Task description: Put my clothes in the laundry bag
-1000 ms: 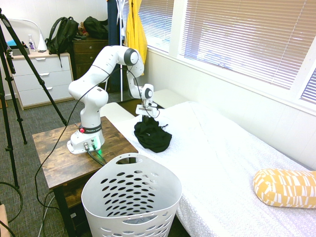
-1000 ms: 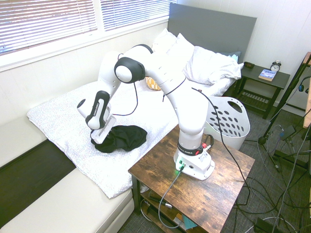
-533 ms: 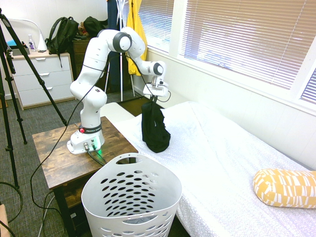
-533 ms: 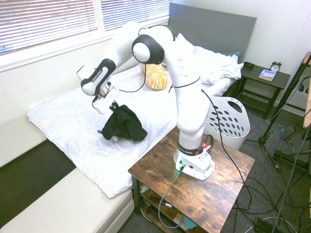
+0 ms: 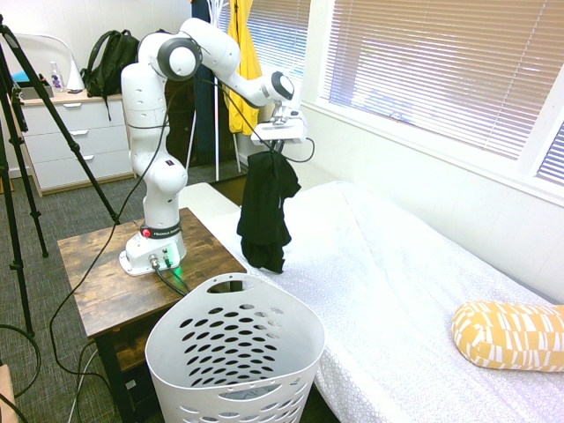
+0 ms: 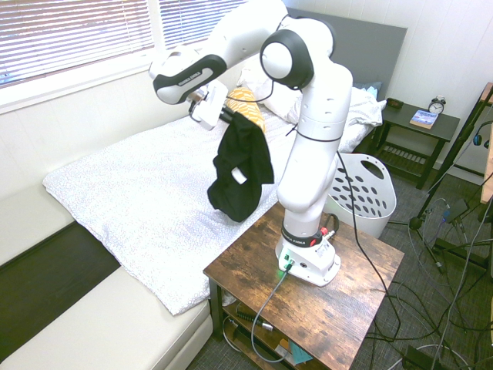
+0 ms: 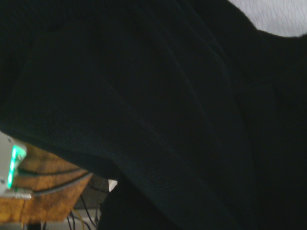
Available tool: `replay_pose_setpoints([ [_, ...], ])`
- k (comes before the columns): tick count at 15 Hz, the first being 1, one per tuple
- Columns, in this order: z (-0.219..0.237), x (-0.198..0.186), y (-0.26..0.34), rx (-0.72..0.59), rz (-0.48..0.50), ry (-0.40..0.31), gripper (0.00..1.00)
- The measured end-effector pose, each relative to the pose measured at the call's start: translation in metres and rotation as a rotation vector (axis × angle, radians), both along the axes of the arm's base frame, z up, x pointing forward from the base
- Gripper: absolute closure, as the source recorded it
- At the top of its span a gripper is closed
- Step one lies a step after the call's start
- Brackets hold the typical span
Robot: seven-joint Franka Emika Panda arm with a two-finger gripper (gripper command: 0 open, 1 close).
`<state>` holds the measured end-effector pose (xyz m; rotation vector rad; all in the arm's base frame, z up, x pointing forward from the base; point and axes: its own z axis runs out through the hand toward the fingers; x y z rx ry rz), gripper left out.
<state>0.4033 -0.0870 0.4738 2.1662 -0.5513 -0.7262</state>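
The black garment (image 5: 264, 207) is being held at its top edge by the gripper (image 5: 275, 145), whose fingers are being kept clamped together on the fabric; the cloth is being suspended full length, clear of the white bed cover (image 5: 388, 273), with its lower end hanging just above the mattress edge nearest the wooden side table (image 5: 97, 282); in the second exterior view the garment (image 6: 240, 166) is being shown to the left of the arm's upright column, and a small white mark is being displayed on its lower half; the gripper (image 6: 219, 116) is being pointed obliquely downward; the wrist view is being filled almost entirely by dark fabric (image 7: 158, 110); the white laundry basket (image 5: 233, 357) is being left standing on the floor beside the table, below and well apart from the garment; a yellow patterned pillow (image 5: 511, 335) is being left lying on the bed
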Motion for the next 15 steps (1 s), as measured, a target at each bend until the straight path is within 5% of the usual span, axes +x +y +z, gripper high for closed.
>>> replay_pose_setpoints([
  [7, 0.089, -0.214, -0.175, -0.108, -0.29, 0.109, 1.0],
  [10, 0.054, -0.29, -0.229, -0.105, -0.385, 0.092, 1.0],
  [15, -0.045, -0.334, -0.279, -0.152, -0.398, -0.025, 1.0],
])
